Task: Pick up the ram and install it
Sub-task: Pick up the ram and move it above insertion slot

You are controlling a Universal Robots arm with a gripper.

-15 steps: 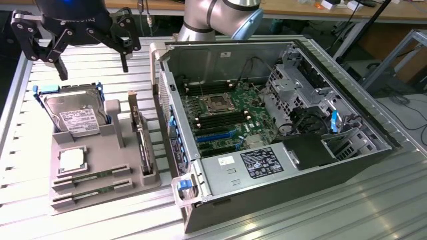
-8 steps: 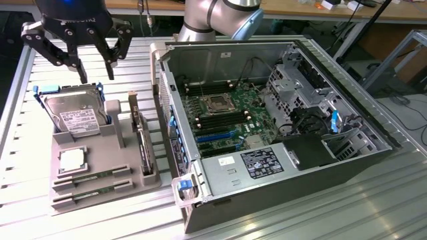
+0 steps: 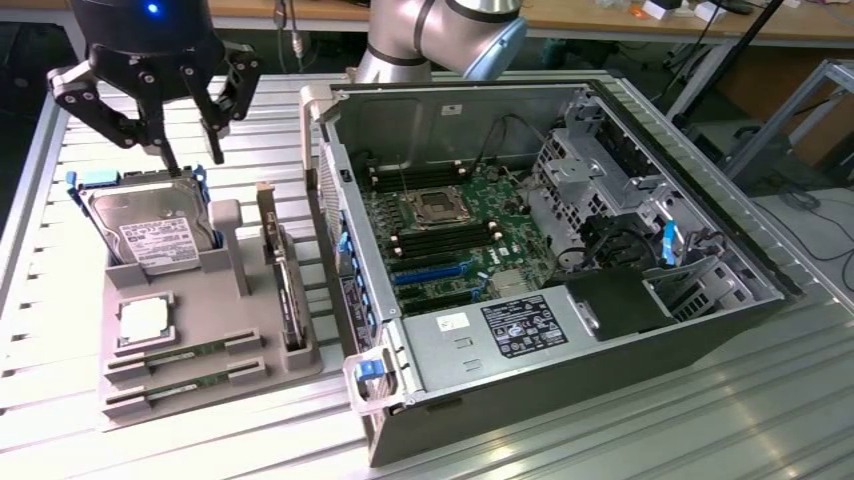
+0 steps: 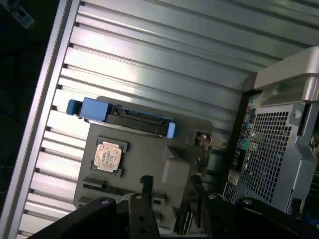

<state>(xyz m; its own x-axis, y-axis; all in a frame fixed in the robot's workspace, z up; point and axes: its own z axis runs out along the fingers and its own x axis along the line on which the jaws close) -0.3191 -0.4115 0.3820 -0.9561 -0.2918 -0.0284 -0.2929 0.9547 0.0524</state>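
Two ram sticks, thin and green, lie in slots at the near end of the grey holder tray [image 3: 200, 300]: one ram [image 3: 174, 356] and a second ram [image 3: 171, 386] beside it. In the wrist view a strip of ram [image 4: 97, 185] shows just past the gripper body. My gripper [image 3: 194, 163] hangs high over the middle of the tray, between the hard drive [image 3: 154, 230] and the ram. Its fingers stand narrowly apart with nothing between them, and its fingertips [image 4: 146, 181] point down at the tray.
A silver processor chip [image 3: 144, 320] lies between the drive and the ram. An expansion card [image 3: 287, 285] stands on edge along the tray's side. The open computer case [image 3: 561, 330] with its motherboard [image 3: 454, 235] lies on the exterior view's right. Slatted metal table [image 3: 641, 430].
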